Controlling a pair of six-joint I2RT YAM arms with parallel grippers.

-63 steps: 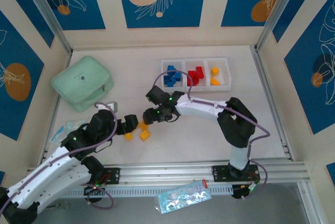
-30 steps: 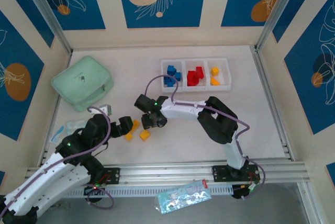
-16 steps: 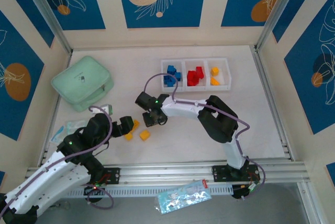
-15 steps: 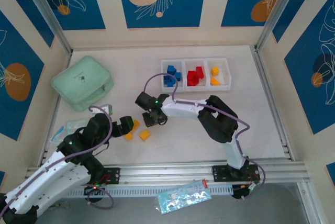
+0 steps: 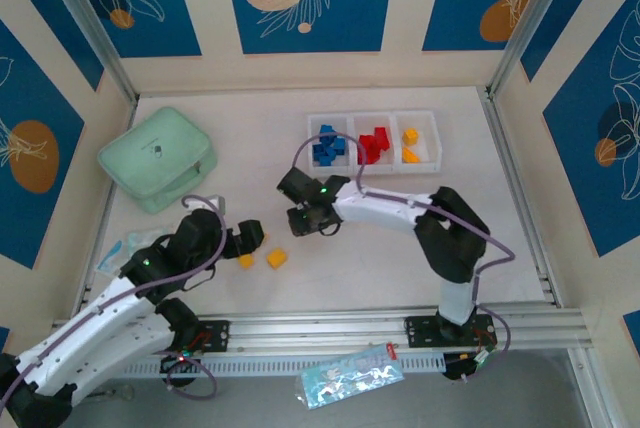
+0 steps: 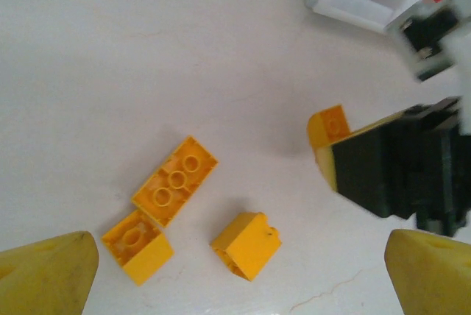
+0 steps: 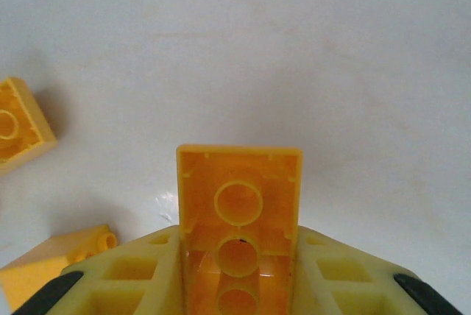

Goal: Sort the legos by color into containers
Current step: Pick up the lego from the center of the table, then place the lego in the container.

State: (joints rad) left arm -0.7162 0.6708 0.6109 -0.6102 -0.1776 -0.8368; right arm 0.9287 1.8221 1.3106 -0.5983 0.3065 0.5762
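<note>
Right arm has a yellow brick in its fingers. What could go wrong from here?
1. The right gripper pinches the yellow brick by one end only; it may pivot or drop before reaching the rightmost compartment.
2. The open left gripper hovers over three loose yellow bricks close to the right arm; the arms could bump.

Glossy, smooth plastic yellow brick (image 7: 238, 204); matt white tabletop (image 6: 147, 57); mint case (image 5: 157, 159) possibly fabric; ribbed bare-metal rail (image 5: 330, 333).
</note>
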